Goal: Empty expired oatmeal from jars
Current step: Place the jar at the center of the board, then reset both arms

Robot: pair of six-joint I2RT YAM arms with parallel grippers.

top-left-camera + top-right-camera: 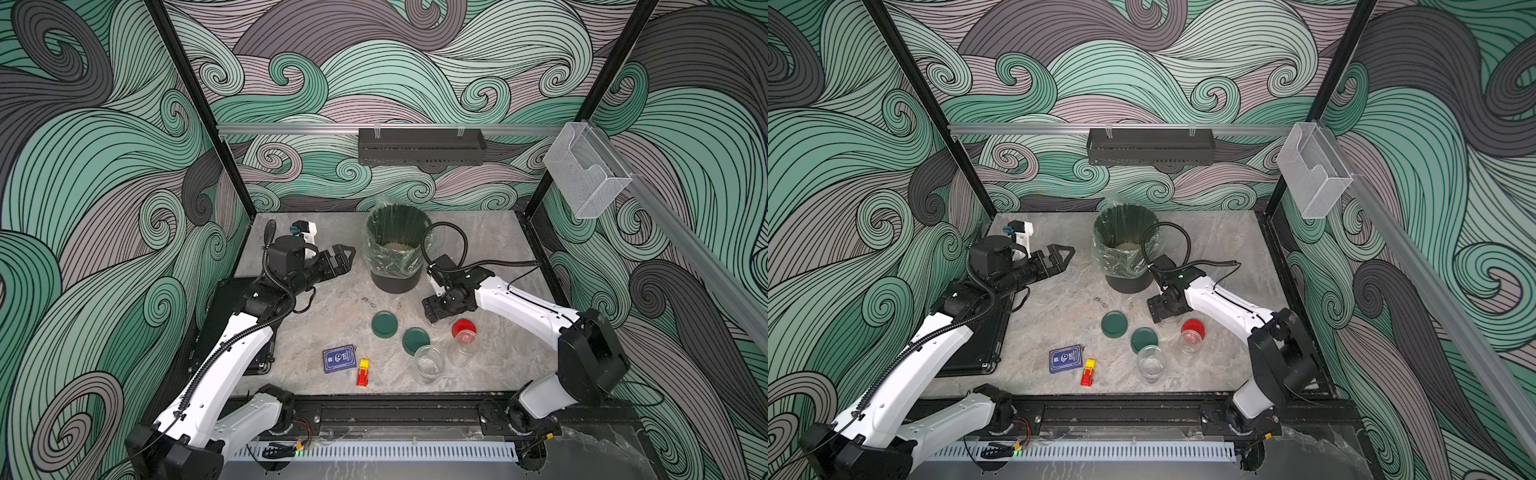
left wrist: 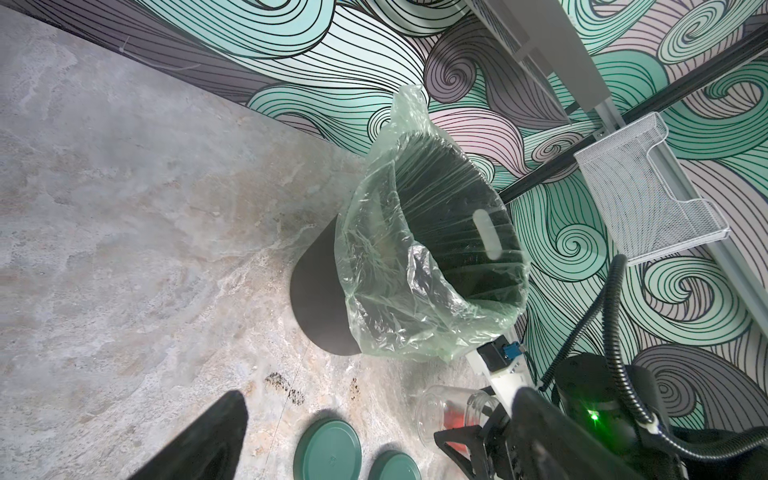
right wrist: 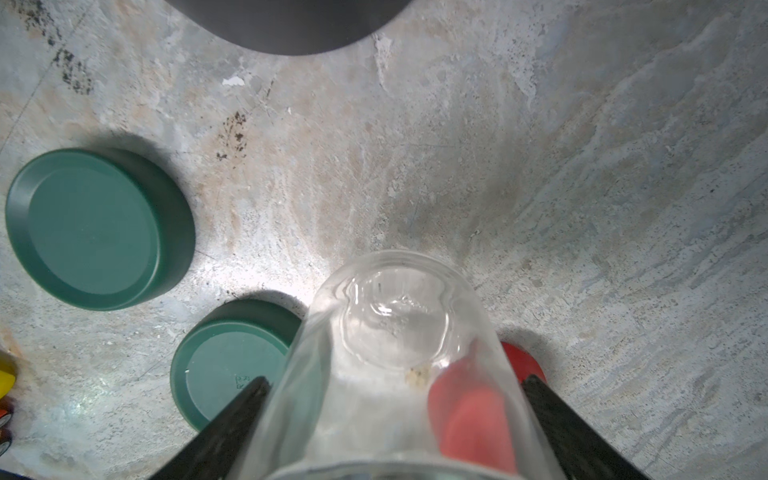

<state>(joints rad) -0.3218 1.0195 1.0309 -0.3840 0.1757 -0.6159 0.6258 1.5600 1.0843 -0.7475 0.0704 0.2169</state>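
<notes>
Bench (image 1: 316, 316) of grey marbled stone, with two robot arms reaching over it. Right gripper (image 3: 395, 380) is partly closed around a clear lidless jar (image 3: 395, 324), one finger on each side near its neck and its base pointing away from the wrist. It holds the jar low, between the black plastic-lined bin (image 1: 395, 282) and an open jar beside a loose red lid (image 1: 463, 338). Left gripper (image 1: 348, 259) is spread wide and holds nothing, hovering left of the bin. Oatmeal (image 1: 397, 247) lies as a pale heap at the bottom of the bin. Another open jar (image 1: 429, 363) stands near the front edge, just beside two green lids (image 1: 384, 324) lying flat.
</notes>
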